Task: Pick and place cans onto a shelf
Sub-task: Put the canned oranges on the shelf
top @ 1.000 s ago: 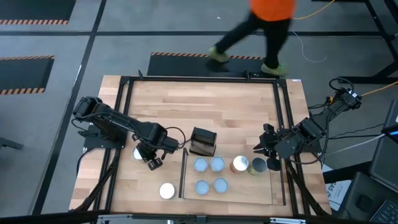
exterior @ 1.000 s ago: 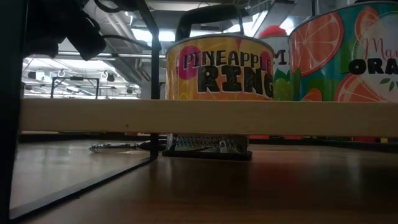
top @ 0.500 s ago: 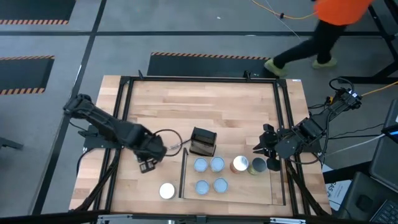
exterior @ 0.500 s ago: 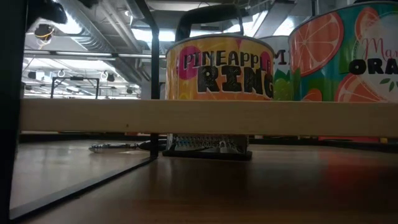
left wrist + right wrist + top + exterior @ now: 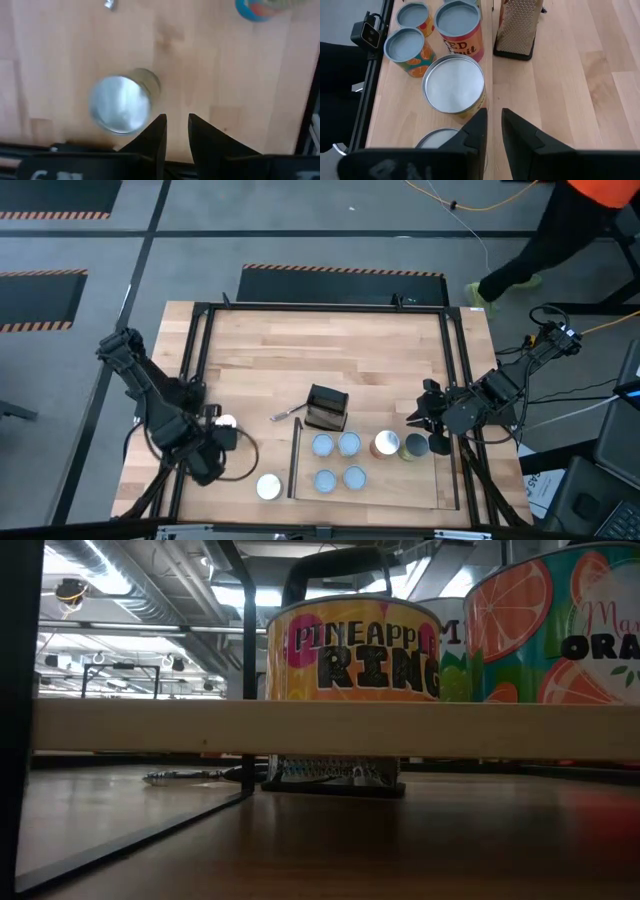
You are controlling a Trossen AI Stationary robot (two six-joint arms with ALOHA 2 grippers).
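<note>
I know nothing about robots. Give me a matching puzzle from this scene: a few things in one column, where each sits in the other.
Things:
1. grater
2. white-topped can
3. four blue-topped cans
4. person

Places:
A. on the shelf
B. on the floor beyond the tabletop
C. on the tabletop, left of the shelf
D. on the tabletop, just past the shelf's far side

Pairs: 1-D, 2-C, 3-A, 4-B

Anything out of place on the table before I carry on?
Yes: a metal box grater stands on the table beside the shelf, with a small metal utensil lying next to it. No cans look toppled.
</note>
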